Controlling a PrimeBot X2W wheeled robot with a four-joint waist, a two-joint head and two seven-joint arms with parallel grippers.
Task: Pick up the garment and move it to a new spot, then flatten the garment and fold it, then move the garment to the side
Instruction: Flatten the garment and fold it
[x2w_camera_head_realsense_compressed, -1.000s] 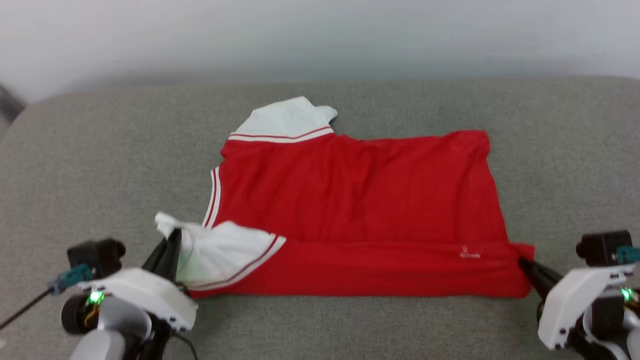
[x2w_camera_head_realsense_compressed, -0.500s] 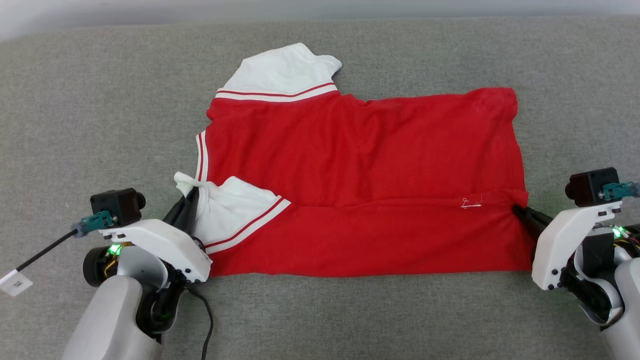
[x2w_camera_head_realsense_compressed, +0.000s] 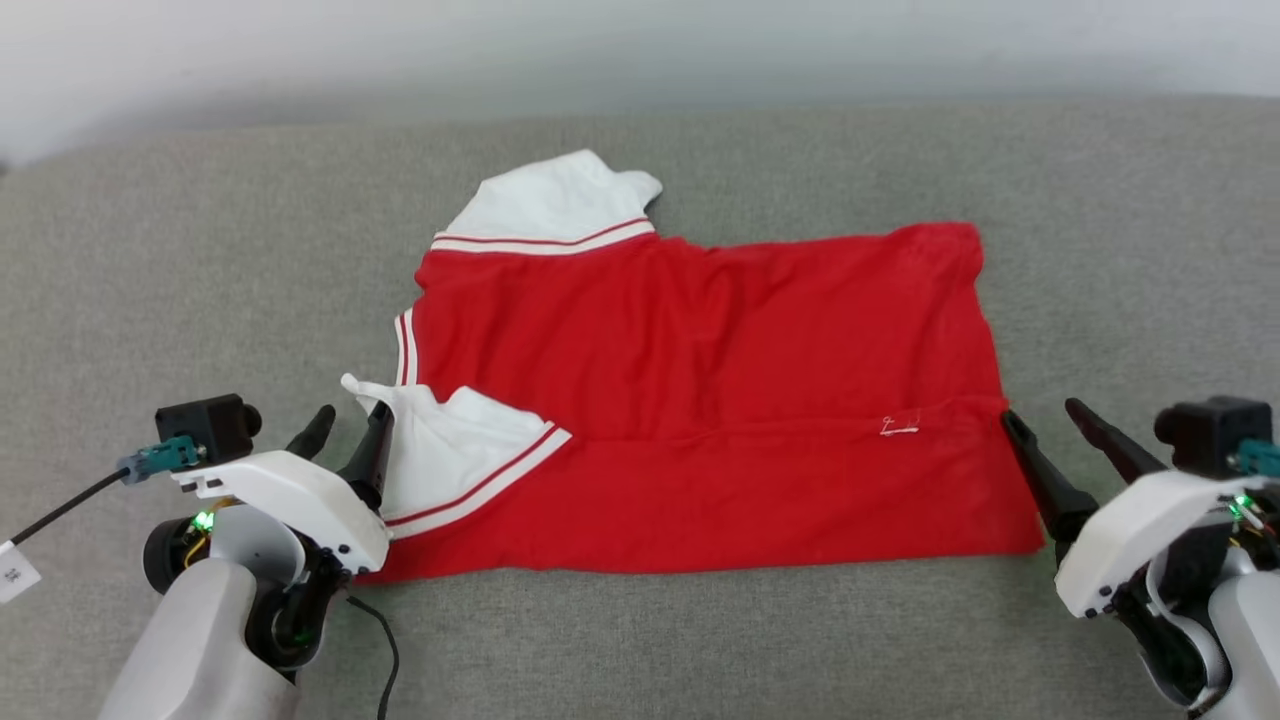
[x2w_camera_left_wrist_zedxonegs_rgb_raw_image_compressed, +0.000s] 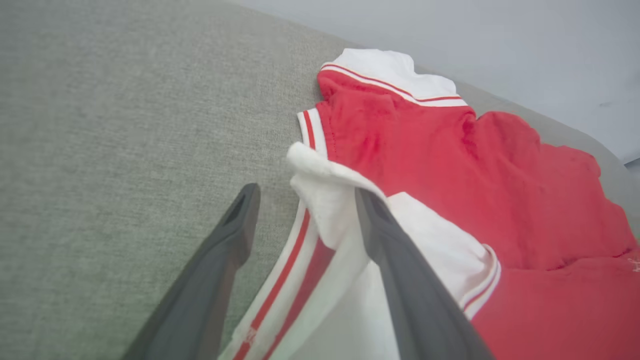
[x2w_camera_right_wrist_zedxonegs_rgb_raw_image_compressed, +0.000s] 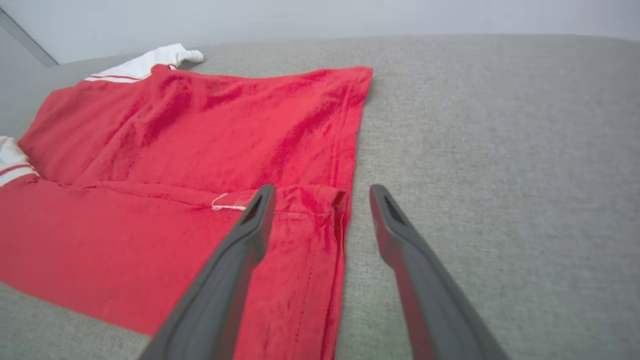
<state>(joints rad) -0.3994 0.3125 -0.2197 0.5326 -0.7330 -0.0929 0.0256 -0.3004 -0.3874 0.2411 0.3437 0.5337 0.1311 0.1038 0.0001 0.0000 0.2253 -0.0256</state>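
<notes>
Half a second ago both pincers were pinched on the garment's (x2w_camera_head_realsense_compressed: 700, 400) near flap, the left on the white sleeve (x2w_camera_head_realsense_compressed: 450, 450), the right on the hem corner. Now both have let go. The left pincer (x2w_camera_head_realsense_compressed: 352, 415) is spread wide and holds nothing. In the left wrist view, though, the sleeve's bunched tip leans against its inner finger (x2w_camera_left_wrist_zedxonegs_rgb_raw_image_compressed: 380, 235). The right pincer (x2w_camera_head_realsense_compressed: 1038, 410) is also wide open and empty. In its own wrist view its inner finger (x2w_camera_right_wrist_zedxonegs_rgb_raw_image_compressed: 250, 235) stands over the hem corner, the outer one over bare cushion (x2w_camera_head_realsense_compressed: 200, 250). Whether the inner finger touches the cloth I cannot tell.

I judge that the first lengthwise fold is laid: the 6 o'clock strip is turned over toward 12, its edge crossing the red body past a small white label (x2w_camera_head_realsense_compressed: 900, 425). The far sleeve (x2w_camera_head_realsense_compressed: 550, 205) still sticks out at 12, so the matching far-side fold looks undone.

The garment lies mid-cushion in the head view, between the two pincers. Its long axis runs 9 to 3 o'clock, with the neck and sleeves at 9 and the hem at 3. The striped neck trim (x2w_camera_head_realsense_compressed: 405, 345) faces the left pincer. Pulling the left pincer away carelessly could drag the peaked sleeve tip open.
</notes>
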